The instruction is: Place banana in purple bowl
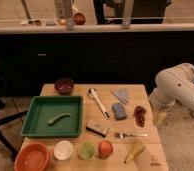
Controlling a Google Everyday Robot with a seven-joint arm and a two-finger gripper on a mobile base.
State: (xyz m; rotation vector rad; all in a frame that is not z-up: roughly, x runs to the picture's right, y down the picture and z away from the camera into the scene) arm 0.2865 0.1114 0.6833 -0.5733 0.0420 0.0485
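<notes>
The banana (134, 151), small and pale yellow, lies at the table's front right corner. At the back left of the table stands the purple bowl (64, 86), dark inside. My white arm (179, 87) reaches in from the right. Its gripper (161, 118) hangs just off the table's right edge, beside the grapes, open and holding nothing. It is above and to the right of the banana and far from the purple bowl.
A green tray (34, 131) with a green pod (60, 118) fills the left. Along the front: orange bowl (32, 157), white bowl (63, 149), green bowl (86, 150), peach-coloured fruit (105, 148). Mid-table: brush (98, 102), blue sponge (119, 110), grapes (140, 115), fork (131, 134).
</notes>
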